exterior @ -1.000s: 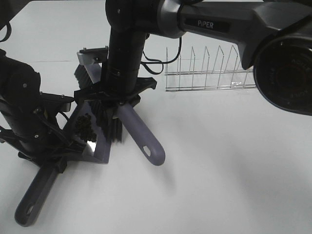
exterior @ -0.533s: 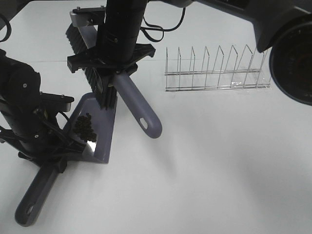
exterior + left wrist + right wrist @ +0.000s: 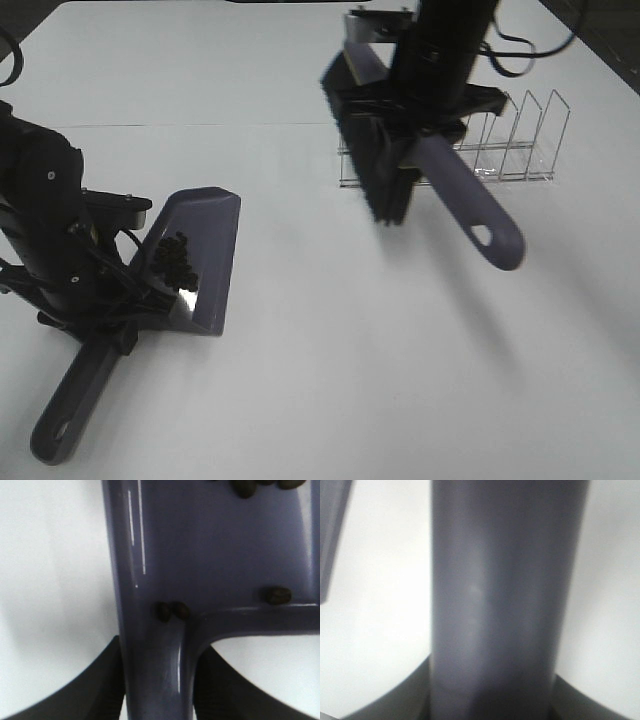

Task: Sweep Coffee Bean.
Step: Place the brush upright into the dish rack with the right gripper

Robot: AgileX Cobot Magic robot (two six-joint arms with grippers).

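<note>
A cluster of dark coffee beans (image 3: 174,258) lies inside the purple dustpan (image 3: 205,250), which rests on the white table at the left. A few beans (image 3: 172,611) show close up at the pan's back wall. My left gripper (image 3: 110,325) is shut on the dustpan's handle (image 3: 155,680). My right gripper (image 3: 425,105) is shut on the purple brush's handle (image 3: 495,605) and holds the brush (image 3: 375,165) in the air, right of the middle, in front of the wire rack. Its black bristles hang well clear of the dustpan.
A clear wire dish rack (image 3: 515,145) stands at the back right, partly behind the brush and right arm. The white table (image 3: 330,380) stretches across the view. The dustpan handle's end (image 3: 60,425) points toward the front left.
My right arm has lifted the brush off the dustpan and swung it up and far to the right, in front of the rack. The dustpan, beans and left arm have not moved.
</note>
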